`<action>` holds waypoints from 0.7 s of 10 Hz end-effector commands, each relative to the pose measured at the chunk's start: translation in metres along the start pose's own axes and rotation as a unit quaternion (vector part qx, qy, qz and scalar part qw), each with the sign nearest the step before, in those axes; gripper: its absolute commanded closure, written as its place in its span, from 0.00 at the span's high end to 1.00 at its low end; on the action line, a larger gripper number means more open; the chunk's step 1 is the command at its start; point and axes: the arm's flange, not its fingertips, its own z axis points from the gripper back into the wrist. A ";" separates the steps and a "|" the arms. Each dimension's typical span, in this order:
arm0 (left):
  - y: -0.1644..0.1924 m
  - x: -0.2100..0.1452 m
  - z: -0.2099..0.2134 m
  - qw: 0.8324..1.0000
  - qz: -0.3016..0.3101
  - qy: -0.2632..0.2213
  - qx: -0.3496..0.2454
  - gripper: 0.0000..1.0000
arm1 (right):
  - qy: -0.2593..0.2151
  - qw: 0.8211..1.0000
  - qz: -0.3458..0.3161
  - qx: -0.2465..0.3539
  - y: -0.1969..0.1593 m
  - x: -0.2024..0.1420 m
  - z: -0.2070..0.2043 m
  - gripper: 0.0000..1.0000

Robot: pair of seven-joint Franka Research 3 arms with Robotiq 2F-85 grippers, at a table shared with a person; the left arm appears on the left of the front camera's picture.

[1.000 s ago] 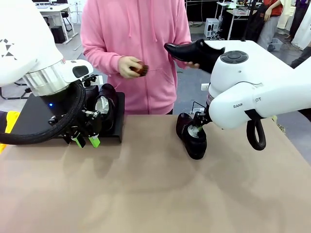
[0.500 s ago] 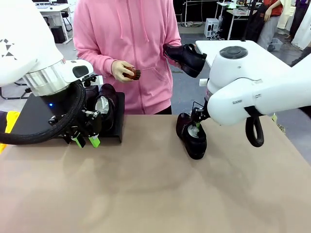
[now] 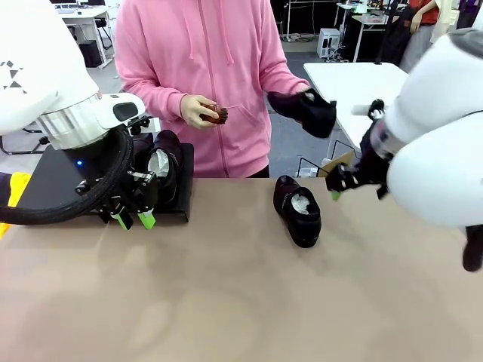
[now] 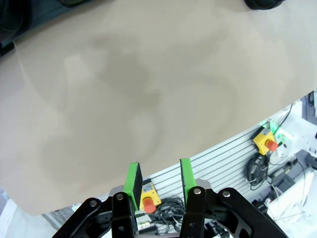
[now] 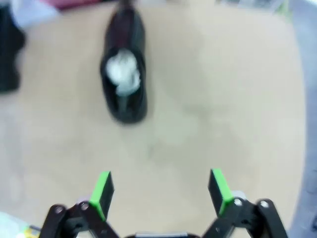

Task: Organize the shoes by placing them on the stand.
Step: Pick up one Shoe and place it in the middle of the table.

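Note:
A glossy black shoe (image 3: 296,210) stuffed with white paper lies on the table, right of the middle; it is blurred in the right wrist view (image 5: 124,79). My right gripper (image 3: 336,183) hangs to the right of it, apart from it, jaws wide open (image 5: 161,191) and empty. The person holds a second shoe (image 3: 306,110) in the air. The matte-black stand (image 3: 53,177) sits at the far left, with a paper-stuffed shoe (image 3: 162,167) on its right end. My left gripper (image 3: 136,219) hovers just in front of that end, jaws open (image 4: 158,178) with nothing between them.
The person in a pink hoodie (image 3: 204,68) stands at the far edge with a small brown brush (image 3: 216,114) in the other hand. The tan table (image 3: 226,302) is bare across its front half. A yellow object (image 3: 11,192) lies at the far left.
My right arm has drawn back from over the table shoe, up and to the right. The person has lowered the held shoe a little. The left arm has not moved.

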 end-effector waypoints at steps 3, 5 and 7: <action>0.000 -0.001 0.000 1.000 0.006 -0.006 -0.006 0.44 | 0.129 0.988 0.065 0.046 -0.029 -0.044 0.019 1.00; 0.000 -0.001 0.000 1.000 0.006 -0.006 -0.006 0.44 | 0.157 0.984 0.072 0.051 -0.033 -0.056 0.016 1.00; 0.000 -0.001 0.000 1.000 0.006 -0.006 -0.006 0.44 | 0.161 0.983 0.073 0.052 -0.032 -0.058 0.013 1.00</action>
